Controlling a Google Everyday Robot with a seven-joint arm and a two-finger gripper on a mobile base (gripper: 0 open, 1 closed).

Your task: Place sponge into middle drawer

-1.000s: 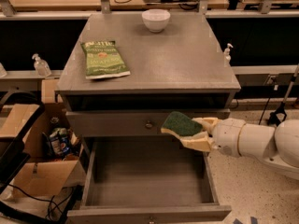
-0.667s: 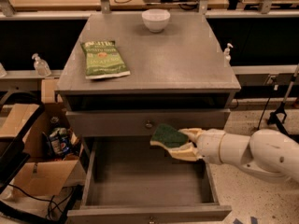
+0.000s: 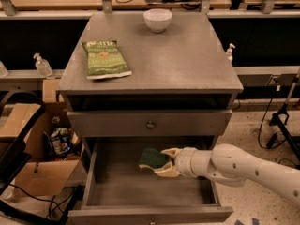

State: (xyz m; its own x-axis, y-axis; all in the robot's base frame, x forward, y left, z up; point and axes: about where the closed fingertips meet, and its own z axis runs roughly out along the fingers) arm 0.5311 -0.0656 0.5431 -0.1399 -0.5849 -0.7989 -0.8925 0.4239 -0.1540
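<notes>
Two pale fingers [image 3: 165, 171] of the gripper [image 3: 160, 162] pinched the sponge [image 3: 153, 157] between them, one finger above its right edge and the other beneath it. The sponge's dark green scouring face was turned up and toward the camera, with only a thin sliver of paler foam showing at its lower edge. It was inside the open middle drawer [image 3: 126, 189], over the centre of the grey floor and closer to the back than to the front. Whether it touched the floor or hung just above it could not be told. The white arm [image 3: 248, 170] reached in from the right, crossing over the drawer's right wall, with its wrist just inside the box.

The middle drawer was pulled well out, its plain floor and side walls in full sight, and its front panel lay along the bottom edge of the view. Directly above it, the upper drawer front [image 3: 108, 124] was closed, with a small round knob [image 3: 150, 124] at its centre.

On the grey tabletop [image 3: 187, 64], a green chip bag [image 3: 106, 59] lay flat near the left edge, and a white bowl [image 3: 158, 19] stood upright at the back, near the middle; the two were well apart. To the left of the cabinet, on the floor, sat an open cardboard box [image 3: 33, 177]. A small clear pump bottle [image 3: 42, 65] stood on a ledge behind it, and another [image 3: 229, 51] stood just off the tabletop's right edge.
</notes>
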